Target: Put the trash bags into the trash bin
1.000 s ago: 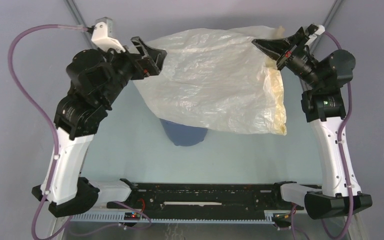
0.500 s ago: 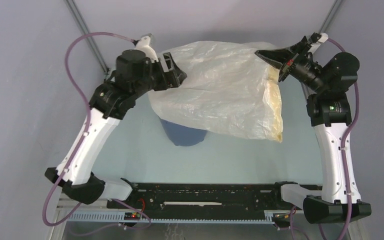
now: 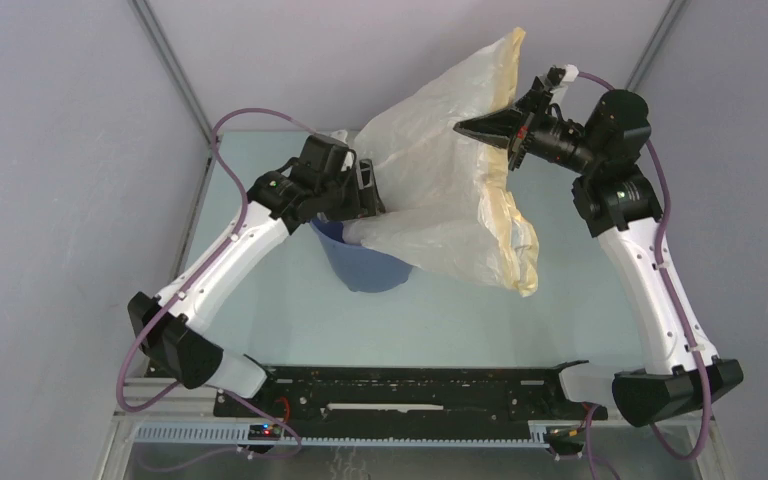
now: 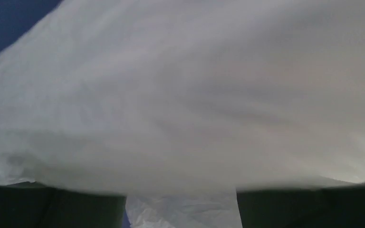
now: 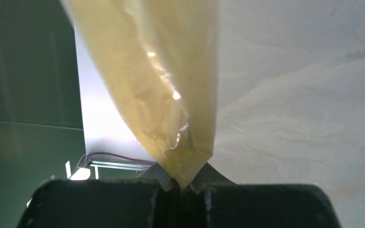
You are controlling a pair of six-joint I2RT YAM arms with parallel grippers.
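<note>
Dropping from its high hold, the left hand [image 3: 365, 195] is now pushing one end of the bag [image 3: 440, 190] down at the rim of the bin [image 3: 365, 268], which is standing mid-table [image 3: 260, 300]. The right hand [image 3: 480, 128] is holding the other end high over the far edge.

The stuffing step is probably just beginning, with most of the bag still hanging outside the bin. Next, the right hand likely needs to carry its end over the opening and lower it.

The right wrist view is showing that hand's fingers clamped together on the yellow band [image 5: 171, 95]. In the left wrist view, plastic is showing between the parted fingertips, so that hand is not gripping. A blue sliver of bin is peeking into the corner.
</note>
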